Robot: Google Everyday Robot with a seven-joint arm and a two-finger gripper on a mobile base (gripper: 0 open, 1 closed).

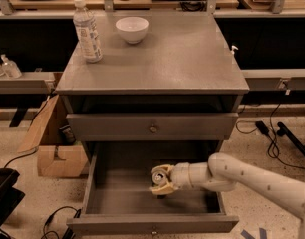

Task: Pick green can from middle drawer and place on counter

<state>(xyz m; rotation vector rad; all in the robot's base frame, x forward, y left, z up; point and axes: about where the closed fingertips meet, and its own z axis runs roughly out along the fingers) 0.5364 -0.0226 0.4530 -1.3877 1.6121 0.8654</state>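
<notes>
The middle drawer (pixel 117 203) is pulled open below the grey cabinet. My gripper (pixel 161 182) reaches in from the right, low over the drawer floor near its middle. It is shut on the green can (pixel 159 174), of which mostly the silver top shows between the pale fingers (pixel 164 187). The can's green side is largely hidden by the gripper. The counter (pixel 167 59) is the flat grey top of the cabinet, above the drawers.
A clear plastic bottle (pixel 87 31) and a white bowl (pixel 131 29) stand at the counter's back left. The top drawer (pixel 152 127) is shut. A cardboard box (pixel 48 143) sits on the floor left of the cabinet. Cables lie on the floor at the right.
</notes>
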